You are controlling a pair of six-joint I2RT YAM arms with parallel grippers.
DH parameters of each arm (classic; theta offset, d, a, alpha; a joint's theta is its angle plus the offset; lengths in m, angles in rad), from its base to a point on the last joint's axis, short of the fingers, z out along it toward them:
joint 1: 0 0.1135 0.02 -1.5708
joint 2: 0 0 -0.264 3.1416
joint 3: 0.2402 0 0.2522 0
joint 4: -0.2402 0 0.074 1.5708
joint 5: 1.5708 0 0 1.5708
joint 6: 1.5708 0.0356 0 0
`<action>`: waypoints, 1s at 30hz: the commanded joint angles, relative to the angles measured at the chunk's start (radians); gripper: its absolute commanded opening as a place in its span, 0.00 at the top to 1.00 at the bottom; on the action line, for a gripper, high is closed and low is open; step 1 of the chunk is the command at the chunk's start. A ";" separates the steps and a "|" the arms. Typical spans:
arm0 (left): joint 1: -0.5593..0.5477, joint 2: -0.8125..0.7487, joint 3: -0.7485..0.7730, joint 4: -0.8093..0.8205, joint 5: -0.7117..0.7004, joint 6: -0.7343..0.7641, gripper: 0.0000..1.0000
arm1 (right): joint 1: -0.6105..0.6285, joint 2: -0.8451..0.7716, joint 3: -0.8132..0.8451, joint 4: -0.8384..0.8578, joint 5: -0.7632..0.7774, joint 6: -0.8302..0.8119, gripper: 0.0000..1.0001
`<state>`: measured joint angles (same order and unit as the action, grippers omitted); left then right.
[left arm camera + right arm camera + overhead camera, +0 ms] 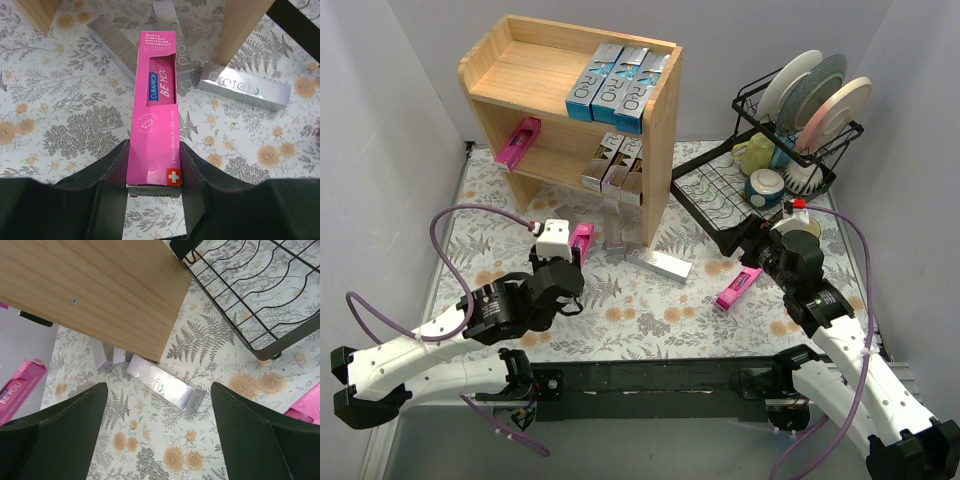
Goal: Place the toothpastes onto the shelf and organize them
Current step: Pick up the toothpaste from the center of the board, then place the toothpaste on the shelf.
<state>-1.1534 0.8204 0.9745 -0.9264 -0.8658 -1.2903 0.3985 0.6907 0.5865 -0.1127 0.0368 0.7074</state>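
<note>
Clamped in the left gripper (152,167), between matte black fingers: a glossy bright pink cardboard toothpaste box (155,110), long and narrow. Right gripper (159,390) spread wide, holding nothing. Just beyond, flat by the shelf's foot: a brushed silver carton (243,90). On the light unpainted wooden shelf (660,130), blue-and-silver boxes (618,88) on top, a second pink box (518,143) and silver-and-black boxes (615,165) below. Underneath, a floral printed cloth (640,320); to the right, a black wire dish rack (720,190); around, plain pale walls.

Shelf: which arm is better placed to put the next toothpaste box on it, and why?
Left. The left gripper is shut on a pink box near the shelf; the right gripper is open and empty.
</note>
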 commanded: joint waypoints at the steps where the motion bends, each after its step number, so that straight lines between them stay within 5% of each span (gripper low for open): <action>1: 0.087 0.023 0.001 0.173 -0.036 0.170 0.67 | -0.006 -0.005 0.042 -0.002 0.029 -0.060 0.08; 8: 0.473 -0.009 0.000 0.458 0.230 0.468 0.69 | -0.007 -0.013 0.044 -0.007 -0.001 -0.106 0.08; 11: 0.553 0.008 0.027 0.527 0.316 0.546 0.69 | -0.009 -0.005 0.050 -0.013 -0.018 -0.121 0.08; 16: 0.691 0.036 0.029 0.699 0.493 0.623 0.69 | -0.010 -0.005 0.049 -0.010 -0.031 -0.138 0.08; 23: 1.052 0.215 0.053 0.857 0.864 0.606 0.65 | -0.010 -0.005 0.038 -0.005 -0.066 -0.175 0.09; 30: 1.132 0.381 0.110 0.963 1.024 0.623 0.62 | -0.012 -0.013 0.030 0.005 -0.074 -0.221 0.09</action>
<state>-0.0425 1.1793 1.0199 -0.0944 0.0124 -0.6930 0.3920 0.6888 0.5873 -0.1329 -0.0227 0.5346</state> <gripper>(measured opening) 0.381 0.916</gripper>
